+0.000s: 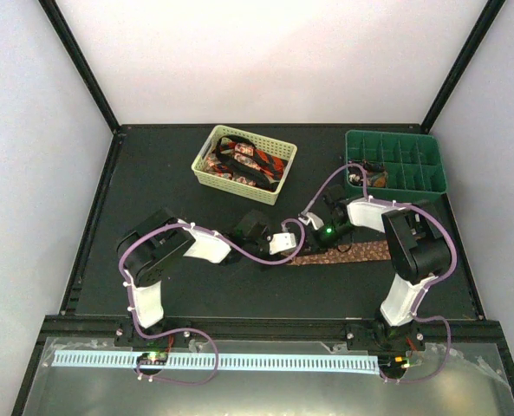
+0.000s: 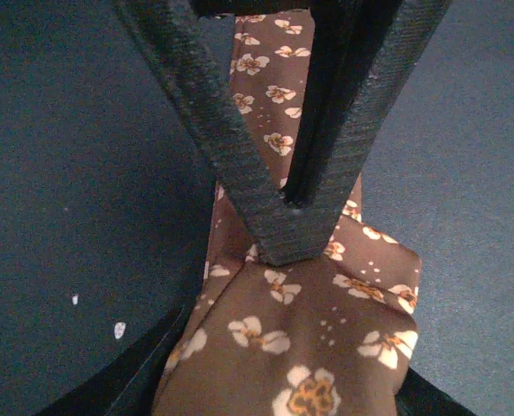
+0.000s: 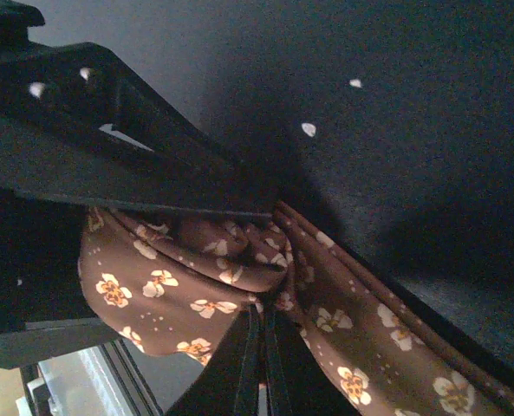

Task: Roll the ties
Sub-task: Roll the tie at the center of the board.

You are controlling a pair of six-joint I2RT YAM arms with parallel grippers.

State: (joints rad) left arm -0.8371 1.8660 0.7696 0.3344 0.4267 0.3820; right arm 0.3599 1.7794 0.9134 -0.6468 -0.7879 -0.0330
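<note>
One brown tie lies on the bench, right half, towards the near edge.
The right pincer is clamped on it; the left pincer straddles its folded end, grip indeterminate. Red-and-black ties, count unclear, fill one basket at the far edge.

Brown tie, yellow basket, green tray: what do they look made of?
The brown tie looks like soft woven fabric, matte, from its folds and flower print. The yellow basket is probably moulded plastic: stiff lattice walls. The green tray seems rigid plastic too, with thin even dividers.
</note>
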